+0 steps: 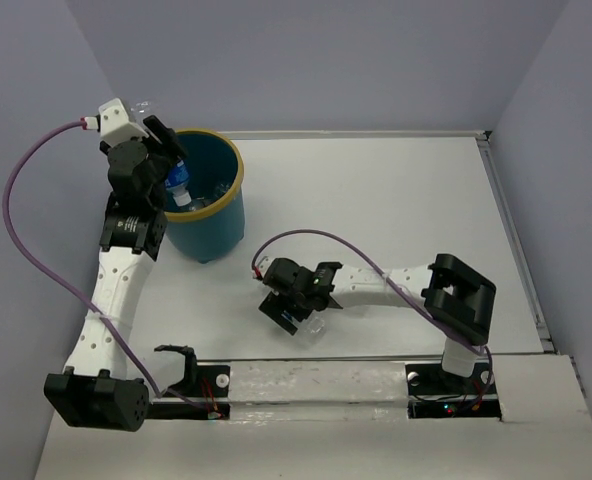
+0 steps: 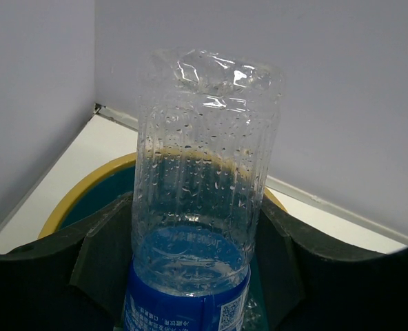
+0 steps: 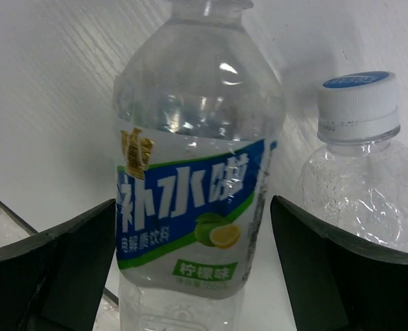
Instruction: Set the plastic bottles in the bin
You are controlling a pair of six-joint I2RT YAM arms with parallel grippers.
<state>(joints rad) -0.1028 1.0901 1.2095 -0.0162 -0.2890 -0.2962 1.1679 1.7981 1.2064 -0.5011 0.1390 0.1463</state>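
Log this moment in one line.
left gripper: holds bottle over bin | right gripper: around lemon bottle on table, grip unclear

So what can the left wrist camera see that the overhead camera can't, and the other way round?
Only the left wrist view shows the droplets inside the clear bottle and the square code on its blue label. Only the overhead view shows the right gripper low over the table, and the bin as a whole round bucket. Both show the left gripper holding that bottle above the bin's yellow rim.
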